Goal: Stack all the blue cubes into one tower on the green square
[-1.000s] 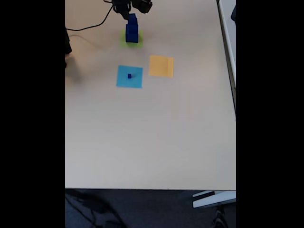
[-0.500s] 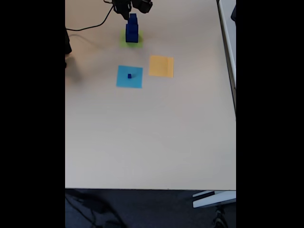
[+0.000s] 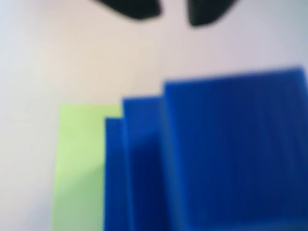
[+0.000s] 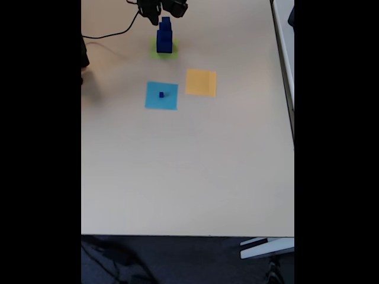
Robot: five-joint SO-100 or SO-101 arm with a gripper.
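A tower of dark-blue cubes stands on the green square near the table's far edge. In the wrist view the tower is blurred and very close, stepped in three levels, with the green square showing to its left. A tiny blue cube sits apart on the light-blue square. My gripper hangs just behind and above the tower's top. In the wrist view the gripper is shut, its two dark fingertips close together, with bare table and nothing else between them.
An orange-yellow square lies right of the light-blue one. A black cable runs across the table's far left. A dark object sits at the left edge. The table's near half is bare beige surface.
The gripper has hardly moved. The tower and the tiny cube have not moved.
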